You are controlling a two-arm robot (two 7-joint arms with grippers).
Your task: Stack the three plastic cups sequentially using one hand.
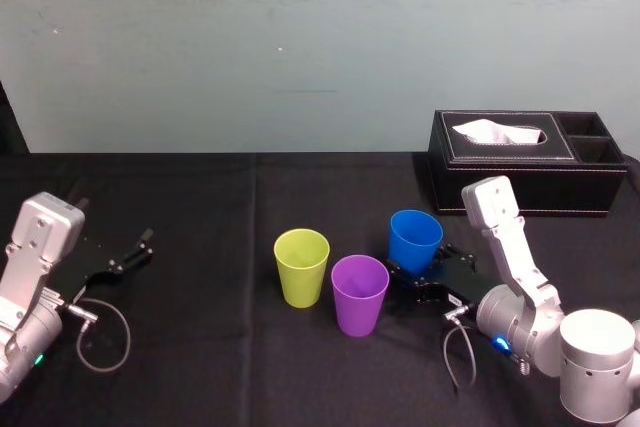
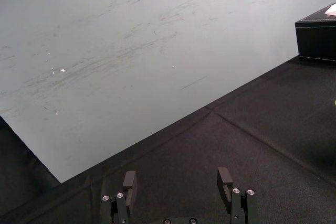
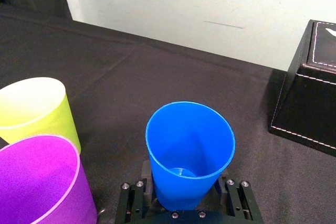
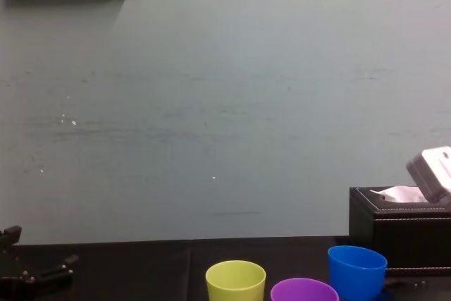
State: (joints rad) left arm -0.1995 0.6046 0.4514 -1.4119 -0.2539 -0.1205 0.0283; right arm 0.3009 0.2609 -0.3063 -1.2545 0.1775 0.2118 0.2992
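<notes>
Right gripper (image 3: 185,192) is at the blue cup (image 3: 190,150), jaws set low on its wall, one each side; they look pressed on the plastic, so count it as clamped. The blue cup is upright, near the tissue box (image 1: 520,157) and beside the purple cup (image 1: 359,292). The yellow-green cup (image 1: 301,265) stands just left of the purple one, all on the black table (image 1: 200,347). To do this step well, squeeze lightly because thin plastic flexes. Lift straight up, clear the neighbouring rim, centre the base over the target mouth, then lower it vertically. Left gripper (image 2: 176,179) is parked at the table's left, fingers apart, holding nothing.
</notes>
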